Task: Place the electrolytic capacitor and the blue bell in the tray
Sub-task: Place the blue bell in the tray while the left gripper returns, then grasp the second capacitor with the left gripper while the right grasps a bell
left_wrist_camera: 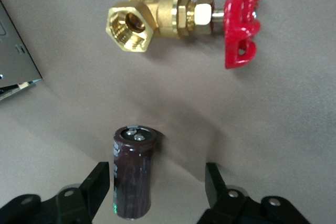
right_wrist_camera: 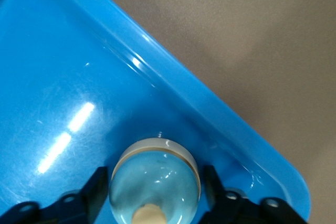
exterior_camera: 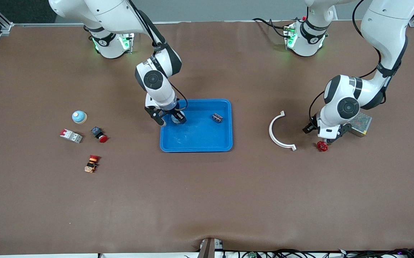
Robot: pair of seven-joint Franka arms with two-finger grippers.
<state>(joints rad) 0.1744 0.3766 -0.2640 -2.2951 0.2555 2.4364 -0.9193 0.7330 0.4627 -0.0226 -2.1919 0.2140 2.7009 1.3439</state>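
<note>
The blue bell (right_wrist_camera: 155,182), a pale-blue dome on a cream base, sits on the floor of the bright-blue tray (right_wrist_camera: 79,77) in the corner toward the right arm's base. My right gripper (right_wrist_camera: 154,173) is open around it, with a finger close on each side. In the front view that right gripper (exterior_camera: 171,120) is low over the tray (exterior_camera: 200,138). The electrolytic capacitor (left_wrist_camera: 134,174), a dark brown cylinder, lies on its side on the table. My left gripper (left_wrist_camera: 157,170) is open around it. The can is near one finger and a wide gap separates it from the other. The left gripper (exterior_camera: 327,138) hides it in the front view.
A brass valve with a red handwheel (left_wrist_camera: 157,22) lies beside the capacitor. A metal mesh box (exterior_camera: 360,123) and a white curved bracket (exterior_camera: 280,130) are nearby. A small dark part (exterior_camera: 217,117) lies in the tray. Toward the right arm's end lie a second pale-blue bell (exterior_camera: 79,116), a breaker (exterior_camera: 71,135) and two red buttons.
</note>
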